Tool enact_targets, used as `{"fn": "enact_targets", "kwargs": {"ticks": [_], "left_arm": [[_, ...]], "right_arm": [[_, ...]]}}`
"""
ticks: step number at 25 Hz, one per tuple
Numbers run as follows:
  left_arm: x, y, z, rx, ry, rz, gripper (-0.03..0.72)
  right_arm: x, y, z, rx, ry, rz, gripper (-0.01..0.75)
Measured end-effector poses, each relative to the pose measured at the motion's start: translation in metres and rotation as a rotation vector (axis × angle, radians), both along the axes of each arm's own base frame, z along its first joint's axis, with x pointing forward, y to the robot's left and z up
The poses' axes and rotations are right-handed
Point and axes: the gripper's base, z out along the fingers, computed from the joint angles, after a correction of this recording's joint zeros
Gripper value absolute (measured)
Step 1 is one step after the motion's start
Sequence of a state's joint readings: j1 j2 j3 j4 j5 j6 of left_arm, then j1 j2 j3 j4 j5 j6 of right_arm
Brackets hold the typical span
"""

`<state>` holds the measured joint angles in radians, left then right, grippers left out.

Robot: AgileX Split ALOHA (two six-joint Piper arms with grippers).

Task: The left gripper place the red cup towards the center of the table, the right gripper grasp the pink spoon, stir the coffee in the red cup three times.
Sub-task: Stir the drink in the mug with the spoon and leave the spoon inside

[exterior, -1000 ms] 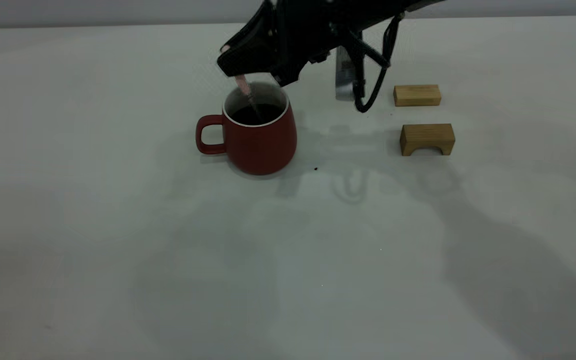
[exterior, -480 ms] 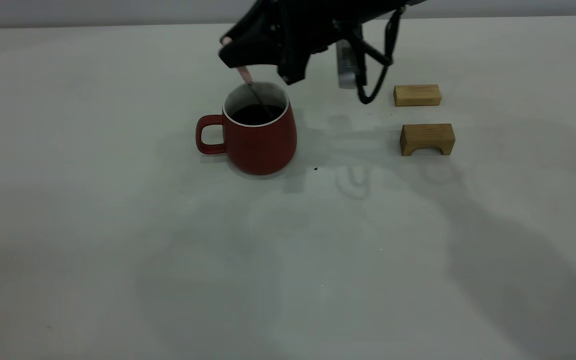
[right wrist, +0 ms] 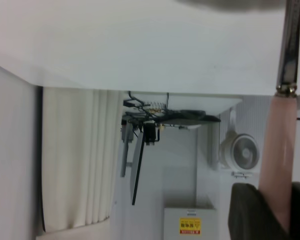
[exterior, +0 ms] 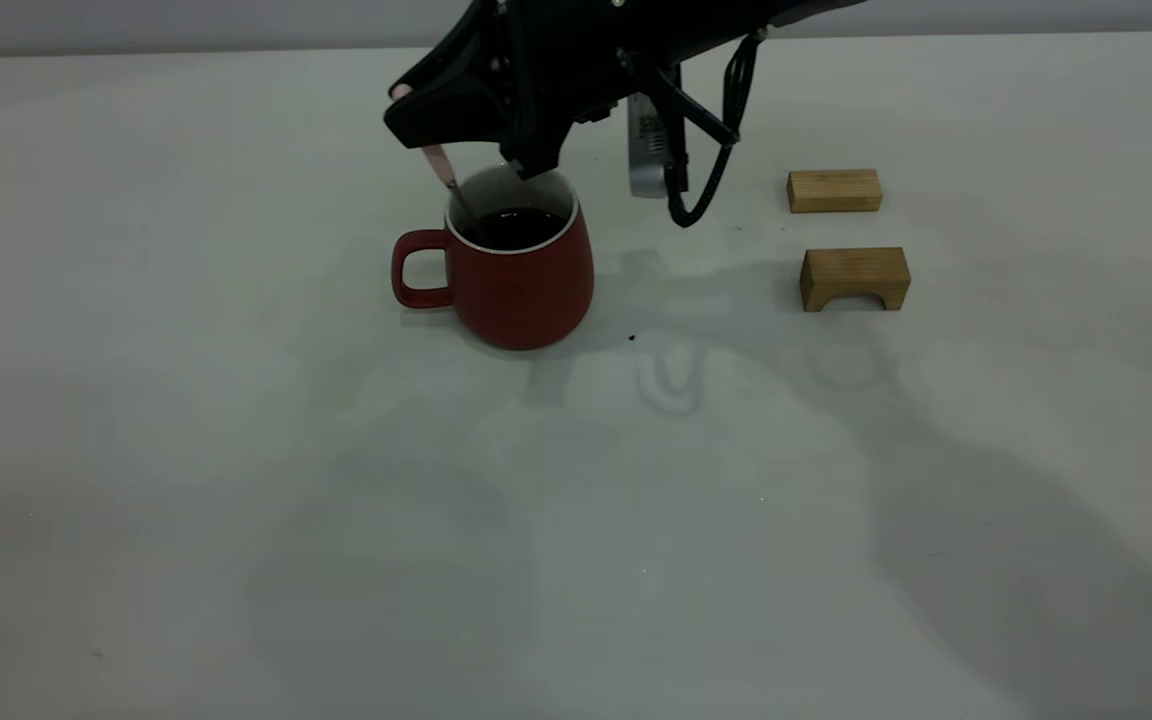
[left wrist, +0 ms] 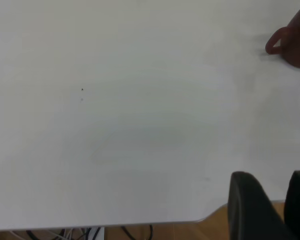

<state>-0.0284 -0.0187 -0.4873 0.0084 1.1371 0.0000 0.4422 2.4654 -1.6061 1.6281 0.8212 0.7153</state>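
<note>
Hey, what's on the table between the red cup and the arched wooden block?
Only bare table with the arm's shadow and one tiny dark speck lies between the red cup and the arched block, as the exterior view shows.

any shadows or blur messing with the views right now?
Exterior view: the right gripper casts broad soft shadows across the table in front of the red cup. Right wrist view: the pink spoon is soft, close to the lens. Left wrist view: evenly lit.
</note>
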Motion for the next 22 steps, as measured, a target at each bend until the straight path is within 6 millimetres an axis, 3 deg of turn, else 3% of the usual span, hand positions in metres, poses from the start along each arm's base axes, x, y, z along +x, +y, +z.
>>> {"fn": "enact_targets", "kwargs": {"ticks": [8,11,17,19,22], "left_arm": [[0.000,0.000,0.000,0.000,0.000,0.000,0.245],[0.000,0.000,0.000,0.000,0.000,0.000,0.245],[0.000,0.000,0.000,0.000,0.000,0.000,0.245],[0.000,0.000,0.000,0.000,0.000,0.000,0.245],[0.000,0.000,0.000,0.000,0.000,0.000,0.245]], "right_arm": [[-0.001,-0.005,-0.004,-0.050,-0.023,0.041,0.146],[-0.001,-0.007,-0.005,-0.073,-0.034,0.064,0.178],[-0.006,-0.010,-0.004,-0.144,-0.097,0.167,0.399],[-0.007,-0.013,0.008,-0.191,-0.171,0.237,0.472],[-0.009,-0.021,0.046,-0.273,-0.315,0.342,0.542]]}}
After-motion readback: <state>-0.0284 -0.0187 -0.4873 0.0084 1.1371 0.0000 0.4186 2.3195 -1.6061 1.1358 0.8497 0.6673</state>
